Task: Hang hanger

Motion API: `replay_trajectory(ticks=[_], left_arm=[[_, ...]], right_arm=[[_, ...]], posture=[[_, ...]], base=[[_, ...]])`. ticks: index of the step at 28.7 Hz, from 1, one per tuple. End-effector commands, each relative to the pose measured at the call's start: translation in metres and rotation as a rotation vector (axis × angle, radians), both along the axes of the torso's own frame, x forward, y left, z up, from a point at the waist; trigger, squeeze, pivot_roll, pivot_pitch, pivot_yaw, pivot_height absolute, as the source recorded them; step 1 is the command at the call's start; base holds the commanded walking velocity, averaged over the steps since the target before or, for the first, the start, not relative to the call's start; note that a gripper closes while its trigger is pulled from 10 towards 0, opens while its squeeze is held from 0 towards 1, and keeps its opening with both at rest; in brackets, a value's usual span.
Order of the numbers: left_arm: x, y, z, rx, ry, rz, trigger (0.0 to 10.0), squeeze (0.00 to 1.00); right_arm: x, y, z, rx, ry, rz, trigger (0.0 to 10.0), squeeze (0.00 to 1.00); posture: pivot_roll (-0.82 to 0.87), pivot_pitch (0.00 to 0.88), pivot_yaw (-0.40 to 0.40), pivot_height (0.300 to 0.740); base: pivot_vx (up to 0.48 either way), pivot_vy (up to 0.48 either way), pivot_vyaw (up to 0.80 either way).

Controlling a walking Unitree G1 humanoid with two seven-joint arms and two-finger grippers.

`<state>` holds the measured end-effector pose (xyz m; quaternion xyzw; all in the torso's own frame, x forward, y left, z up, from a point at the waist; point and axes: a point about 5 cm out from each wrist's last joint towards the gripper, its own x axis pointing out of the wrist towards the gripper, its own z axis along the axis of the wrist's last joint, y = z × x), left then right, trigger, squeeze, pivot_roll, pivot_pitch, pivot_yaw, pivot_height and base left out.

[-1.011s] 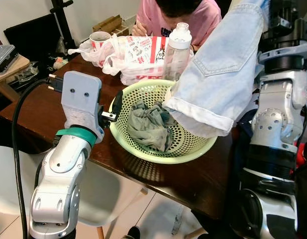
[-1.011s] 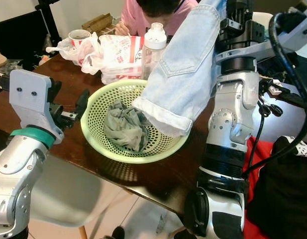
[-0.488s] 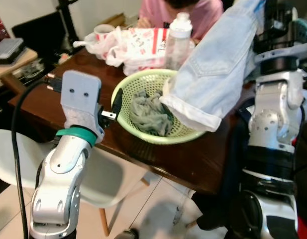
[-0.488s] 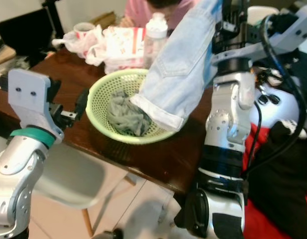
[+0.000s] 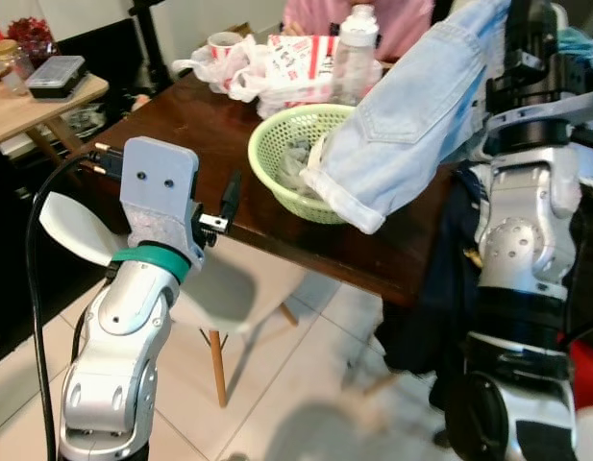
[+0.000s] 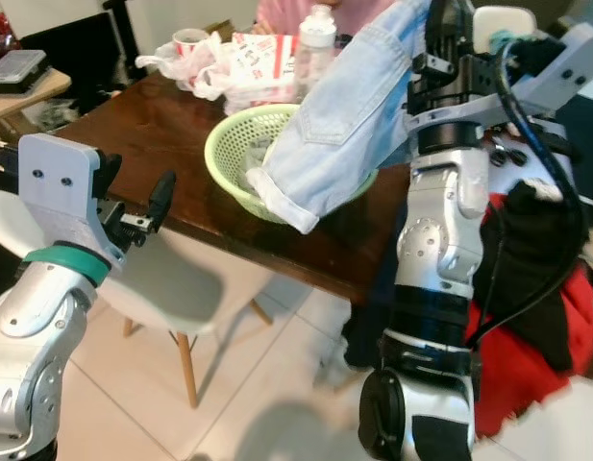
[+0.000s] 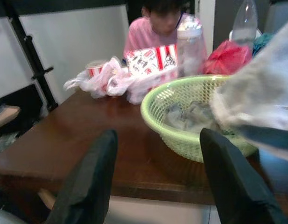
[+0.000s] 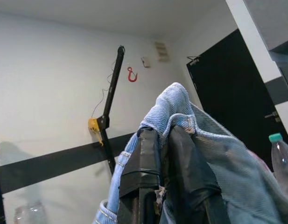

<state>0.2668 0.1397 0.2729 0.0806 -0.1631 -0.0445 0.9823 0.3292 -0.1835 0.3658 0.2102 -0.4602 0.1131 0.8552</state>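
On my far left sits a side table (image 5: 46,94) with a box on it, then a white chair (image 5: 195,288) tucked at the near edge of the brown table (image 6: 147,144). My left gripper (image 7: 155,184) is raised in front of me at that table edge, forearm upright, its fingers spread wide and holding nothing. Past it stands the green basket (image 5: 291,144) with grey cloth inside, and behind that plastic bags, a cup and a bottle (image 5: 357,43), with a person in pink seated at the far side. Further right, my right arm is lifted high, elbow bent, and the right gripper (image 8: 169,154) is clamped on the denim garment (image 6: 344,125), whose cuffed leg droops over the basket rim. I cannot make out a hanger itself; if there is one, it is hidden inside the denim. I judge I am at the carrying stage, garment lifted and not yet hung. The next move calls for turning toward a rail or hook, perhaps the black pole (image 8: 111,102) on the wall, and raising the load without dragging the cuff through the basket
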Motion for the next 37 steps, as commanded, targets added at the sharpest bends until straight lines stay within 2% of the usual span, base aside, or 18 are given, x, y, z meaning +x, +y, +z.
replay_trajectory(ticks=[1, 4, 13, 22, 29, 33, 34, 35, 36, 37], left_arm=[[0.000, 0.002, -0.003, -0.004, 0.012, 0.003, 10.0, 0.00], [0.001, 0.001, -0.003, -0.007, 0.013, 0.003, 10.0, 0.00], [0.000, -0.004, -0.007, 0.005, 0.037, -0.027, 10.0, 0.00], [-0.001, -0.009, -0.013, 0.019, 0.061, -0.052, 10.0, 0.00], [0.000, -0.011, -0.021, 0.021, 0.086, -0.058, 10.0, 0.00], [0.000, -0.012, -0.022, 0.021, 0.092, -0.059, 10.0, 0.00], [0.000, -0.012, -0.026, 0.022, 0.105, -0.061, 10.0, 0.00], [-0.001, -0.010, -0.056, 0.036, 0.206, -0.049, 10.0, 0.00], [-0.001, -0.010, -0.056, 0.036, 0.206, -0.049, 10.0, 0.00], [-0.002, -0.009, -0.066, 0.039, 0.241, -0.041, 10.0, 0.00]], right_arm=[[-0.004, 0.004, 0.007, 0.000, -0.041, 0.013, 10.0, 0.00], [-0.002, 0.004, 0.006, 0.006, -0.027, 0.013, 10.0, 0.00], [0.001, 0.004, 0.002, 0.007, -0.001, 0.021, 10.0, 0.00], [0.012, 0.009, -0.020, -0.030, 0.083, 0.032, 10.0, 0.00], [0.023, 0.023, -0.059, -0.157, 0.214, 0.038, 10.0, 0.00], [0.024, 0.025, -0.066, -0.177, 0.234, 0.041, 10.0, 0.00], [0.025, 0.029, -0.074, -0.213, 0.259, 0.039, 10.0, 0.00], [0.025, 0.038, -0.118, -0.339, 0.386, 0.006, 10.0, 0.00], [0.025, 0.038, -0.118, -0.339, 0.386, 0.006, 10.0, 0.00], [0.024, 0.040, -0.132, -0.384, 0.423, -0.002, 10.0, 0.00]], posture=[[0.10, 0.060, 0.044, 0.740], [0.10, 0.059, 0.043, 0.740], [0.09, 0.061, 0.041, 0.740], [0.09, 0.059, 0.036, 0.740], [0.09, 0.058, 0.029, 0.740], [0.09, 0.058, 0.029, 0.740], [0.08, 0.059, 0.027, 0.740], [0.08, 0.062, 0.020, 0.740], [0.08, 0.062, 0.020, 0.740], [0.07, 0.064, 0.015, 0.740]], base=[[-0.262, 0.000, 0.00], [0.000, 0.000, 0.00], [0.000, 0.000, -0.80], [0.000, 0.000, -0.80], [0.000, 0.000, -0.80], [0.000, 0.000, -0.80], [0.000, 0.000, -0.80], [0.000, 0.000, -0.80], [0.000, 0.000, -0.80], [0.000, 0.000, -0.80]])
